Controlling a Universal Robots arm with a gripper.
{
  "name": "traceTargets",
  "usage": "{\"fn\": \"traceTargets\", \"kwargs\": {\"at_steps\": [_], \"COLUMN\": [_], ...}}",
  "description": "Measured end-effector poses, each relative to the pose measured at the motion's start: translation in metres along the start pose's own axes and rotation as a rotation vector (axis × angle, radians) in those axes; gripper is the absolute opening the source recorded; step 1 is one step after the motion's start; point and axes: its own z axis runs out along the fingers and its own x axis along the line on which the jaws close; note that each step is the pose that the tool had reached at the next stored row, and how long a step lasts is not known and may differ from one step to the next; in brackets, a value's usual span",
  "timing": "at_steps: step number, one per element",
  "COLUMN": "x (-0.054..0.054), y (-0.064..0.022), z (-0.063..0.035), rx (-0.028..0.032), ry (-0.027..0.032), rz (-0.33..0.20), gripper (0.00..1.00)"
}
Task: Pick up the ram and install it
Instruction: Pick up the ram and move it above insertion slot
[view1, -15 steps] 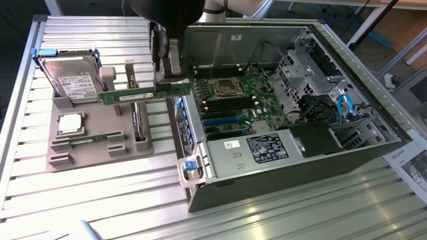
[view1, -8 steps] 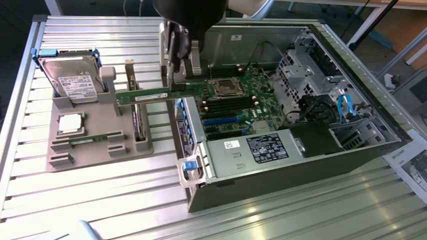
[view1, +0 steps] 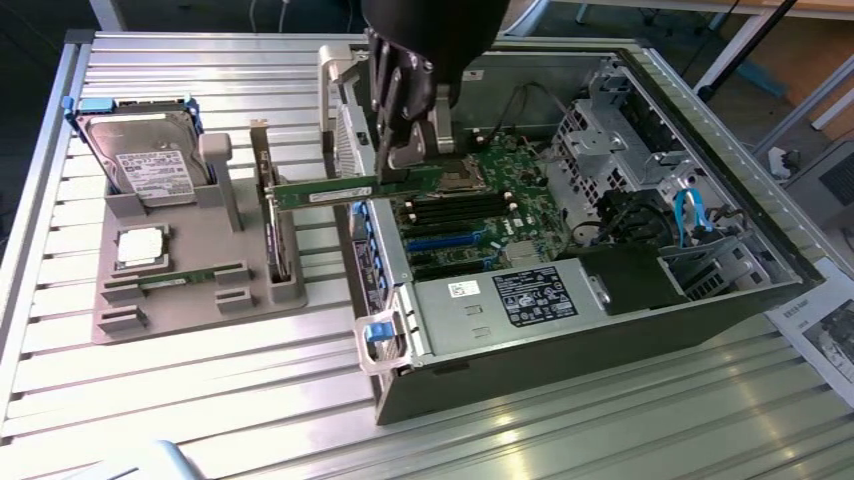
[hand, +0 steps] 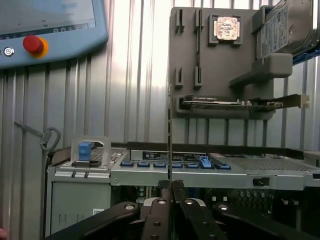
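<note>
The fingers are clamped partway along the ram. They hold the ram in the air, level and on its long edge, above the open case's side wall, the wall that faces the holder. Most of the stick reaches out beyond that wall, away from the case's inside, touching nothing but the fingers. In the wrist view the ram shows edge-on as a thin line rising from between the two fingers, over the case's rim.

Inside the case lies the motherboard, with its dark slots below and just inward of the fingers.

The grey holder stands on the bench beside the case, on the exterior view's left. It carries a hard drive, a CPU and an upright card, the card nearest the case.
</note>
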Motion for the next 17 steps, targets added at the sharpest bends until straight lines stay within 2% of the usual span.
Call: {"fn": "traceTargets", "kwargs": {"at_steps": [3, 4, 10, 13, 16, 17], "x": [0.002, 0.003, 0.007, 0.009, 0.011, 0.012], "y": [-0.0121, -0.0186, -0.0369, -0.0511, -0.0598, -0.0651], "z": [-0.0006, -0.0009, -0.0018, -0.0025, -0.0029, -0.0032], "rx": [-0.0003, -0.0005, -0.0010, -0.0014, -0.0016, -0.0017], "ry": [0.0001, 0.0001, 0.0000, 0.0000, 0.0000, 0.0001], "rz": [0.000, 0.000, 0.000, 0.000, 0.000, 0.000], "gripper": [0.12, 0.12, 0.12, 0.12, 0.12, 0.12]}}
